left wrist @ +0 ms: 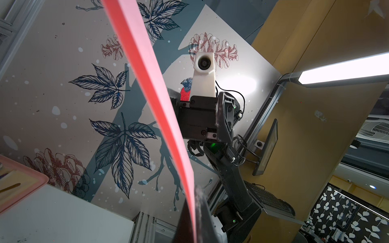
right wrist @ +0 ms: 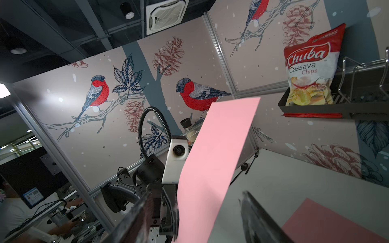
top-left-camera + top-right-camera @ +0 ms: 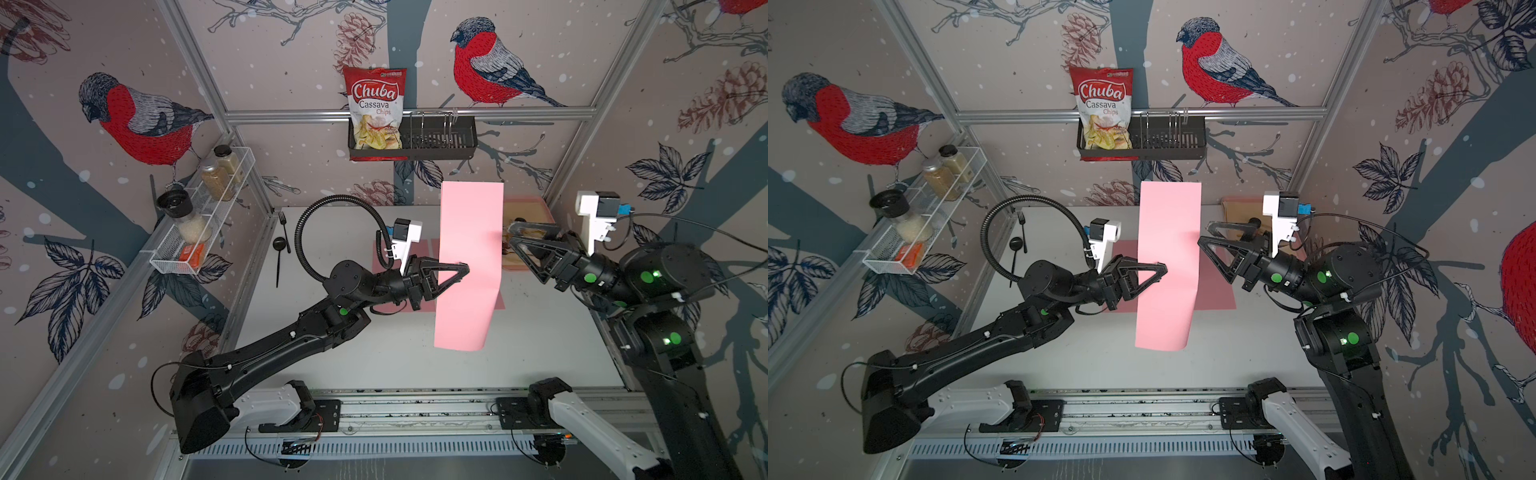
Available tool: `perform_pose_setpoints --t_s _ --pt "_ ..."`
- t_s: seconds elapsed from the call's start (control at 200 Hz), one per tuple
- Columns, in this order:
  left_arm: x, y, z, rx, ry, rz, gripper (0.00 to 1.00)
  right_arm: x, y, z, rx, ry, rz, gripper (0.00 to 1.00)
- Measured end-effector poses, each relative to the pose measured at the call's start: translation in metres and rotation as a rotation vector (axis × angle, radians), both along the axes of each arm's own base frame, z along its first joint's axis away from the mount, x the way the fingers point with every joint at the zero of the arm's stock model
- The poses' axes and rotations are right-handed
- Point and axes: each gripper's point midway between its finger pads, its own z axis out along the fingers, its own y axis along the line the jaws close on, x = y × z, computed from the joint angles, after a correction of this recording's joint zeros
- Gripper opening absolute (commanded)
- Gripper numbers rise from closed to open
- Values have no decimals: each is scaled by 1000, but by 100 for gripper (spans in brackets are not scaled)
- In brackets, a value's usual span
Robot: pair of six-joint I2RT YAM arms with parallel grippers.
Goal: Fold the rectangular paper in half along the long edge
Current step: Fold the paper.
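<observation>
Grippers, two.
- Left gripper (image 3: 465, 268): jaws closed flat on the paper, pinching its left long edge about halfway along; sole support of the sheet.
- Right gripper (image 3: 512, 235): jaws standing apart at the paper's right long edge. The right wrist view shows the sheet passing between the two fingers with a gap on each side, so nothing is held.

Table (image 3: 540, 340): white and mostly bare in the near half.

Paper (image 3: 469, 232): pink, long and narrow. It is raised off the table in mid-scene and stands roughly on end, with the far end up near the back wall and the near end hanging with one corner curling. Whether it is a single layer or already doubled cannot be told; no crease line shows.

Second pink sheet (image 3: 1217, 291): lies flat on the table beneath the raised one and is wider than it.

Tray (image 3: 536, 208): pink, far right; contents unclear.

Chips bag (image 3: 376, 108): in a black rack (image 3: 440, 137) on the far wall.

Fork (image 3: 284, 226) and spoon (image 3: 279, 249): black, far left.

Progress, judged: the sheet is lifted and controlled from one side only. A finished, pressed fold is not evident. What appears to remain is bringing the long edges together, laying the sheet down and pressing the crease.
</observation>
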Motion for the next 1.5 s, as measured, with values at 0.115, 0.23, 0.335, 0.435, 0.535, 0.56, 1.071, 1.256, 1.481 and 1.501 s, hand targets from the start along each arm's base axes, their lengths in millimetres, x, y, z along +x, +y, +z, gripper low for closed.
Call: perform_pose_setpoints --t_s 0.115,0.23,0.335,0.435,0.535,0.56,1.071,1.256,1.481,1.501 --pt "0 0 8 -18 -10 2 0 -18 -2 2 6 -8 33 67" --pt "2 -2 8 -17 1 -2 0 -27 -3 0 5 -12 51 67" --pt "4 -4 10 -20 10 -4 0 -23 -2 -14 -1 47 58 66" --pt "5 -5 10 -22 17 -4 0 -22 -1 -25 -8 76 61 66" --pt "4 -6 13 -27 28 -10 0 -22 -1 -34 -14 99 62 63" --pt "4 -6 14 -29 28 -11 0 -22 -1 -37 -17 107 62 61" --pt "7 -10 17 -32 28 -9 0 -30 2 -48 -40 142 108 14" --pt "7 -11 17 -31 27 -10 0 -32 2 -51 -45 154 109 12" --pt "7 -11 18 -32 25 -8 0 -31 3 -62 -69 179 112 4" --pt "7 -11 18 -32 25 -8 0 -31 3 -62 -70 184 114 3"
